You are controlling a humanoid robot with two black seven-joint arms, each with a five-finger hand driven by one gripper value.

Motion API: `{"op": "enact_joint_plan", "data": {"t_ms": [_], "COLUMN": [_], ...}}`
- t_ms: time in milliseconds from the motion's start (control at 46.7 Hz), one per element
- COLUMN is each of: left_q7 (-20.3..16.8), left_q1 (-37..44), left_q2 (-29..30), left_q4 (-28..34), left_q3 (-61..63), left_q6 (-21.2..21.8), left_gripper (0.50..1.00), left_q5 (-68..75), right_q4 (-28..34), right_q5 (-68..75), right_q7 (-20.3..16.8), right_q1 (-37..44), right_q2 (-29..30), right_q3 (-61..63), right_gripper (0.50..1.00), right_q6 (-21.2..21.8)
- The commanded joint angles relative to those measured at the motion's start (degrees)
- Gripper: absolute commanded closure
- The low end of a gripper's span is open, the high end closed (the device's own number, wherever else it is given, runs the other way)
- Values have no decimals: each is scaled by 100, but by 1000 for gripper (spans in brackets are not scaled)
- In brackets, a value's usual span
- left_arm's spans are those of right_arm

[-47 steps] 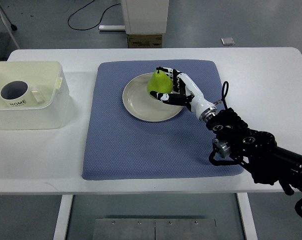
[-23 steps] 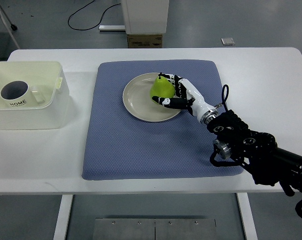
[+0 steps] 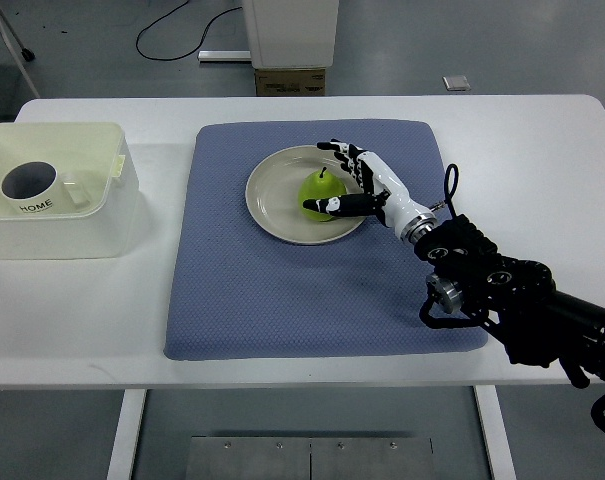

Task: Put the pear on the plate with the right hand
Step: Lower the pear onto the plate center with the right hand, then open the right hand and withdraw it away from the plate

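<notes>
Top view: pear (image 3: 320,190) upright on plate (image 3: 272,200), right hand (image 3: 362,183) spread beside.

The only print that can be read is the word "HOME", in dark capitals on the side of the white mug (image 3: 28,187). That mug sits inside the pale plastic bin (image 3: 102,215) at the left of the tabletop (image 3: 72,310).

Green pear (image 3: 320,189), cream plate (image 3: 272,200), blue dotted mat (image 3: 282,290), white table (image 3: 72,310).
</notes>
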Motion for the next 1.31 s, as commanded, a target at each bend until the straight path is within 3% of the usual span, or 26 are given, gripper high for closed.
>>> {"op": "enact_joint_plan", "data": {"t_ms": [0,300,899,1285], "left_q7": [0,0,0,0], "left_q1": [1,1,1,1], "left_q2": [0,0,0,0], "left_q4": [0,0,0,0], "left_q3": [0,0,0,0], "left_q6": [1,1,1,1], "left_gripper": [500,500,500,500], "left_q5": [0,0,0,0], "right_q4": [0,18,18,0], "right_q5": [8,25,78,95], "right_q7": [0,18,-26,-615], "right_q1": [13,-5,-216,-567], "right_q2": [0,0,-642,-598], "right_q3": [14,269,1076,2878], "right_gripper": [500,500,500,500], "right_q6": [1,9,106,9]}}
